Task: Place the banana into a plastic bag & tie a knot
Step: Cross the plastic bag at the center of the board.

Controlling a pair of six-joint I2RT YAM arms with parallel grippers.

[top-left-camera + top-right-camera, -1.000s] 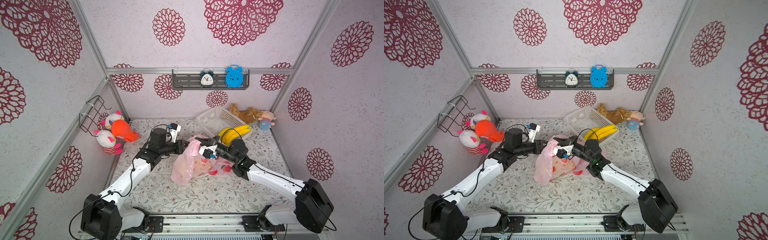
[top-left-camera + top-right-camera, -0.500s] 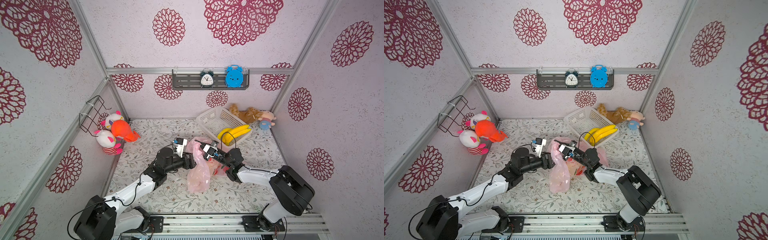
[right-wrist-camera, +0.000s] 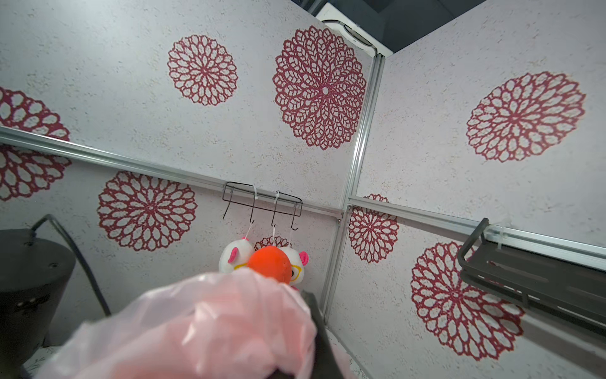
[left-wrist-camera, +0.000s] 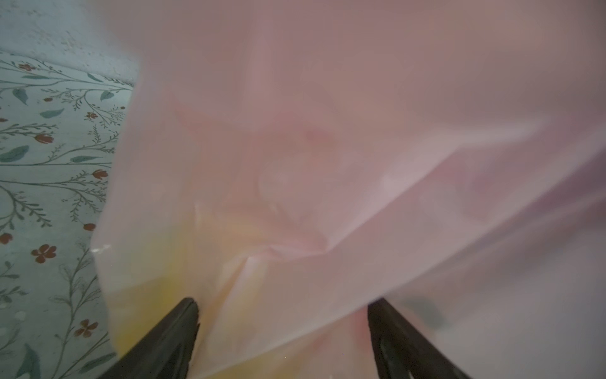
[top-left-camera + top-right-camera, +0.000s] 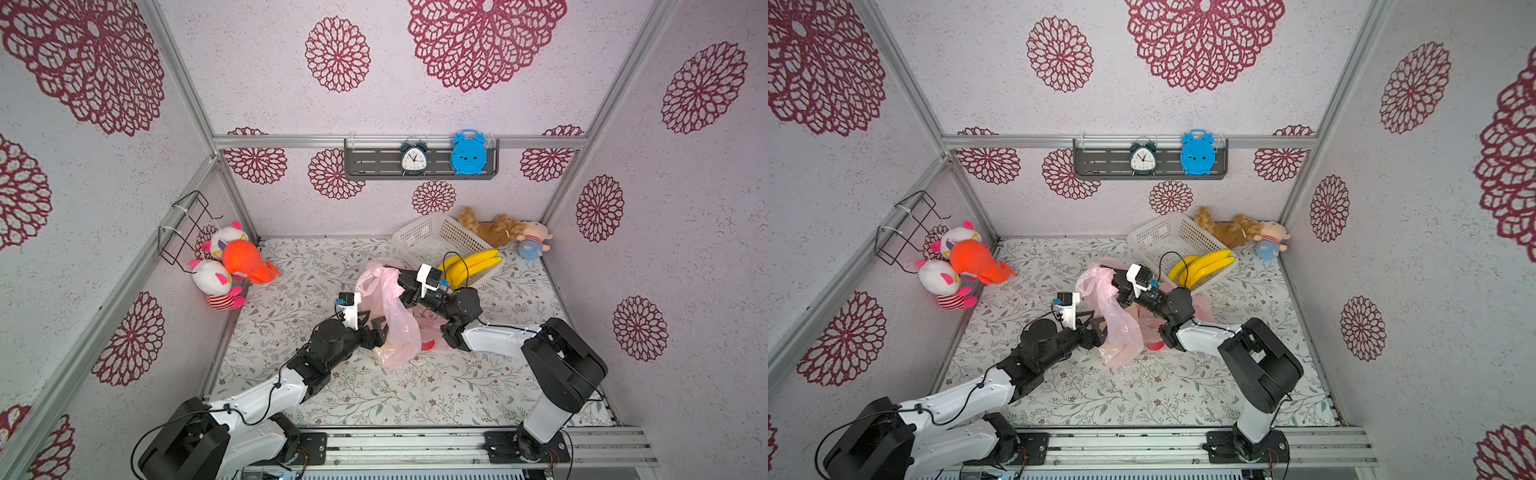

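A pink plastic bag (image 5: pixel 390 307) (image 5: pixel 1117 320) hangs in the middle of the table. My right gripper (image 5: pixel 401 276) (image 5: pixel 1116 279) is shut on its bunched top, which covers the jaws in the right wrist view (image 3: pixel 203 325). My left gripper (image 5: pixel 377 328) (image 5: pixel 1096 326) (image 4: pixel 282 302) stands open at the bag's lower part, film lying loose between its fingers (image 4: pixel 170 331). A yellow shape (image 4: pixel 154 295) shows through the film there; I cannot tell if it is a banana. A bunch of bananas (image 5: pixel 473 266) (image 5: pixel 1204 264) lies in the white basket.
The white basket (image 5: pixel 432 241) lies tilted at the back right, with plush toys (image 5: pixel 503 230) in the corner behind it. More plush toys (image 5: pixel 232 262) hang from a wire rack (image 5: pixel 187 220) on the left wall. A shelf with two clocks (image 5: pixel 419 160) is on the back wall.
My left gripper opened, let go of the bag's top and dropped toward the front, beside the bag's lower part. The right gripper kept its grip; the bag now hangs long from it.
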